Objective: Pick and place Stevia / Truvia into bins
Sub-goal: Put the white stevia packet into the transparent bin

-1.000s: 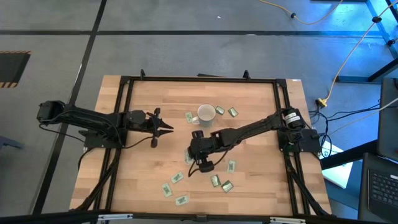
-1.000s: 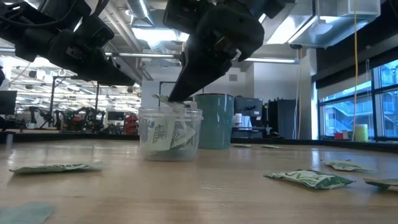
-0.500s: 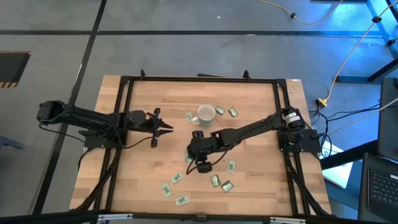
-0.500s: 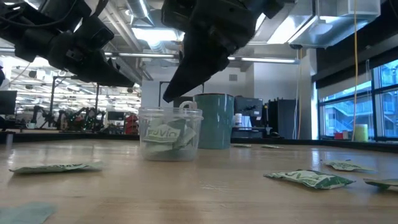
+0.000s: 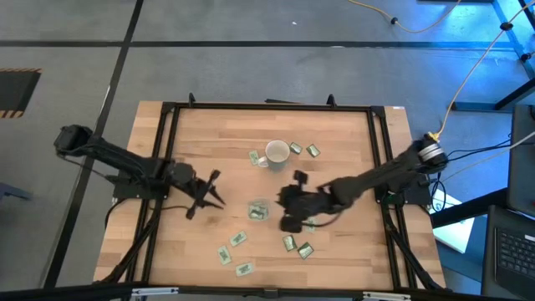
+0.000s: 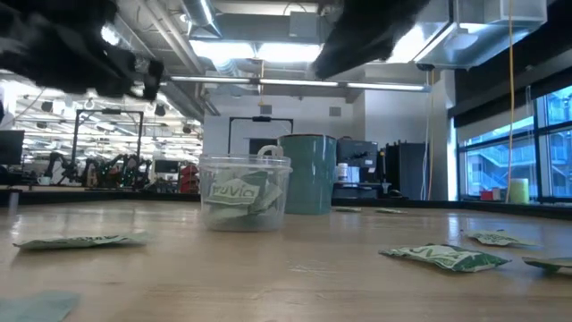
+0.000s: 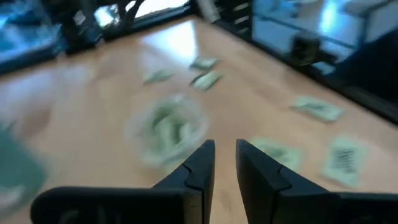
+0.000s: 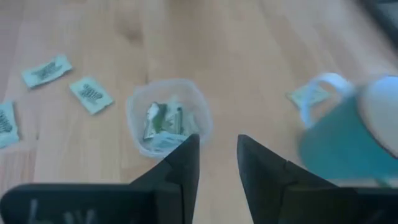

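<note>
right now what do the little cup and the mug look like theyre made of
The cup looks like thin clear plastic: the sachets inside show through its wall. The mug looks like glazed ceramic, opaque with a smooth sheen and a white handle, though that's only a guess from looks.

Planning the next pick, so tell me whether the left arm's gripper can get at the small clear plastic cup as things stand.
Probably yes. The left gripper sits beside the small clear plastic cup, fingers toward it, with only bare wooden table between them. The right gripper is on the cup's far side, out of that path.
</note>
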